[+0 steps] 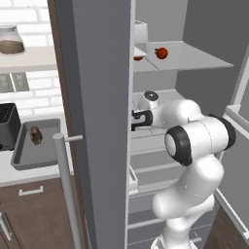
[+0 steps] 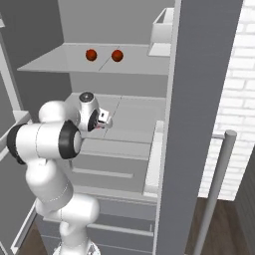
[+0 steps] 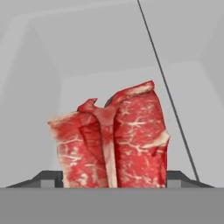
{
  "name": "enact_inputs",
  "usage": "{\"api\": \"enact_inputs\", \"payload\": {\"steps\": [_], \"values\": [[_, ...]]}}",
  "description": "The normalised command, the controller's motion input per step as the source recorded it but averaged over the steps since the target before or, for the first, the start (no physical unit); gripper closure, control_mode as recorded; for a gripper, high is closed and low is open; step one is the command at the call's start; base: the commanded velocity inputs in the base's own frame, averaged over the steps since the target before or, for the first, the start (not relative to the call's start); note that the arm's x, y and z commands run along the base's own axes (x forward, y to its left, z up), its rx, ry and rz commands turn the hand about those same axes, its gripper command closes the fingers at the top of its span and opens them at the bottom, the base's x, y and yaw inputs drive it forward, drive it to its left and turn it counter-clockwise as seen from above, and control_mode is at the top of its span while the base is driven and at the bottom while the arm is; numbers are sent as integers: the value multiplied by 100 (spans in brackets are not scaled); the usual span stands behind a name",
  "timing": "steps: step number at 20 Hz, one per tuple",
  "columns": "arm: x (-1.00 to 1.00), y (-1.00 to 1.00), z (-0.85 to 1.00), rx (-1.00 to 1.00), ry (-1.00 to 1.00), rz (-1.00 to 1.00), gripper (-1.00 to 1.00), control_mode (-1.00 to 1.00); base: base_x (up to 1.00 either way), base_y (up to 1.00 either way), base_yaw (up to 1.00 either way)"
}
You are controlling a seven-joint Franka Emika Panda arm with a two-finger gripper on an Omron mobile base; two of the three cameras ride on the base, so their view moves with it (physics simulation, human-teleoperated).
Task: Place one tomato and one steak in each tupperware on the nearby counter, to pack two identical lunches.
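Fridge shelf: steak sits between the jaws.

We see the steak as raw, moist-looking red meat marbled with pale fat and a whitish seam down its middle, lying on a smooth matt grey fridge shelf. The arm looks like glossy white plastic with dark rubbery joint rings, the two tomatoes have smooth, faintly shiny red skins, and the fridge door is flat matt grey with a brushed-metal bar handle. At nine o'clock in the left base view, the tupperware reads as matt grey plastic on a smooth pale counter above dark brown wooden cabinets, backed by white brick wall tiles.
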Motion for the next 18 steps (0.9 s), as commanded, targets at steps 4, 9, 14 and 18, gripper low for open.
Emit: {"api": "enact_inputs", "payload": {"steps": [4,9,14,18], "values": [[-13,0,-45,-3,7,-8,100,-100,0,0,0],[-92,-28,-15,0,-3,-4,100,-100,0,0,0],[-100,-61,16,1,-20,0,100,-100,0,0,0],[-100,-48,78,5,-23,2,100,-100,0,0,0]]}}
